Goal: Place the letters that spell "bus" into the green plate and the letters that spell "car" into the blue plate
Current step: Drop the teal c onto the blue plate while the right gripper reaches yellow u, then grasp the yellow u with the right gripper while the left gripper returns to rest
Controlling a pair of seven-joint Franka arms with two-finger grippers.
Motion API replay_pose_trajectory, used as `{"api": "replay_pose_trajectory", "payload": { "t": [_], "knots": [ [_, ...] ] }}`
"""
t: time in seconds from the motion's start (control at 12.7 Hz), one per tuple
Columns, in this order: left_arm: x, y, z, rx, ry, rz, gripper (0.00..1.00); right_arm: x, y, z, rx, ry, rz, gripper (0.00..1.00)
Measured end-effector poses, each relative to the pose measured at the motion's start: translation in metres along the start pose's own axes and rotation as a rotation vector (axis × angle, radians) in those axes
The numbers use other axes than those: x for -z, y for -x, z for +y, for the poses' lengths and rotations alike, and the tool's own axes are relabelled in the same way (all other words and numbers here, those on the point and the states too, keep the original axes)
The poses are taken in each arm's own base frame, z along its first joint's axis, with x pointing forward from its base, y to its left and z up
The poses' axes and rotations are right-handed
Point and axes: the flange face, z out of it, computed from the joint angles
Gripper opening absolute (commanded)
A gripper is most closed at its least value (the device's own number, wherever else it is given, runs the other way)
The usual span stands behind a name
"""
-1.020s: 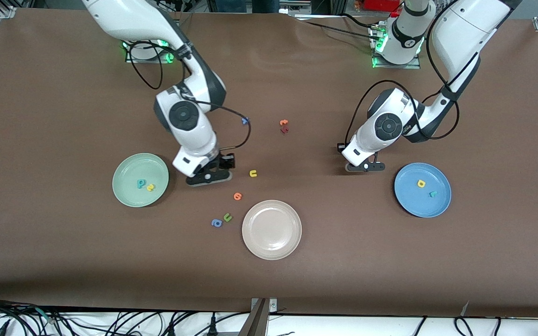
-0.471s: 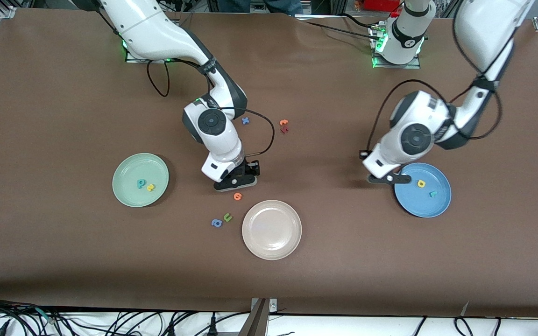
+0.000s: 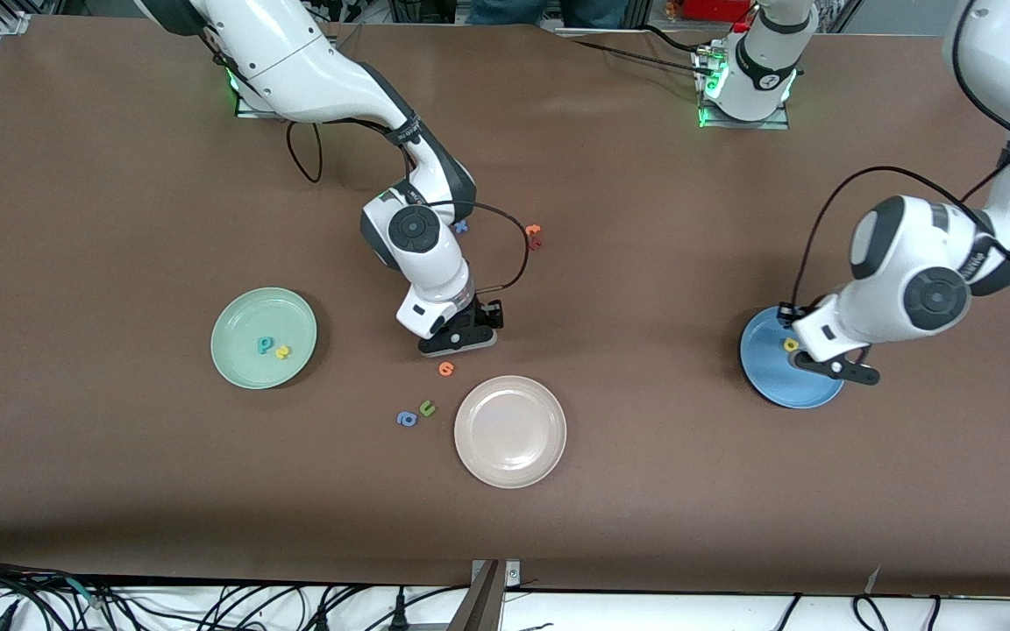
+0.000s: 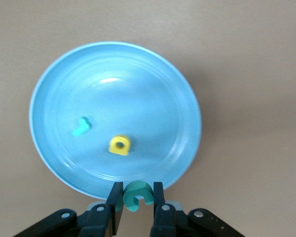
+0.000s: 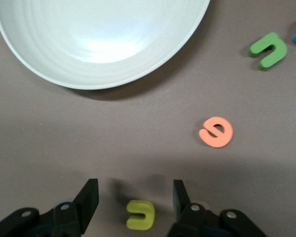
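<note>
On the bench, nearest the front camera, the beige-white plate [image 3: 510, 431] stands unused, with the blue a [image 3: 406, 419] and the green u [image 3: 427, 407] just beside it toward the right arm's end. Slightly farther, the orange round letter [image 3: 445, 368] lies alone. My right claw [image 5: 134, 201] is low over the yellow u [image 5: 140, 215], jaws released and straddling it without contact; that letter is on the bench, just farther from the camera than the orange one. The green plate [image 3: 242, 368], toward the right arm's end, contains the teal b [image 3: 265, 345] and the yellow s [image 3: 282, 352]. My left claw [image 4: 137, 196] is over the rim of the blue plate [image 4: 153, 79] at the left arm's end, clenched on the teal c [image 4: 138, 195]. Inside that plate lie the yellow a [image 4: 120, 145] and the teal r [image 4: 81, 126], apart from each other. Farthest out, two small reddish letters [image 3: 534, 237] rest mid-bench.
</note>
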Motion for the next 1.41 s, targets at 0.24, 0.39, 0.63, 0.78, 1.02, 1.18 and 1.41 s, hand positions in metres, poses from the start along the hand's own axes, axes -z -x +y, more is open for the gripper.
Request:
{"api": "replay_pose_trajectory", "payload": {
  "t": [0.24, 0.39, 0.63, 0.78, 1.02, 1.18, 1.41],
  "knots": [
    [-0.028, -0.010, -0.024, -0.012, 0.015, 0.045, 1.00, -0.003, 0.004, -0.003, -0.001, -0.001, -0.008, 0.68],
    [-0.020, -0.015, -0.023, -0.015, 0.014, 0.064, 1.00, -0.007, 0.006, -0.005, -0.002, 0.000, -0.015, 0.68],
    [0.053, -0.019, -0.005, -0.021, 0.001, 0.039, 1.00, -0.012, 0.009, -0.004, -0.006, 0.004, -0.023, 0.68],
    [0.129, -0.009, 0.001, 0.000, 0.017, 0.010, 1.00, -0.014, 0.010, -0.004, -0.007, 0.005, -0.027, 0.65],
    [0.238, 0.015, 0.011, 0.004, 0.011, 0.028, 1.00, -0.015, 0.011, -0.003, -0.007, 0.010, -0.034, 0.61],
    [0.286, 0.031, 0.015, 0.009, -0.004, 0.072, 1.00, -0.015, 0.011, -0.003, -0.008, 0.011, -0.035, 0.58],
    [0.329, 0.048, 0.038, 0.041, -0.001, 0.159, 1.00, -0.015, 0.010, -0.001, -0.009, 0.014, -0.037, 0.58]
  ]
}}
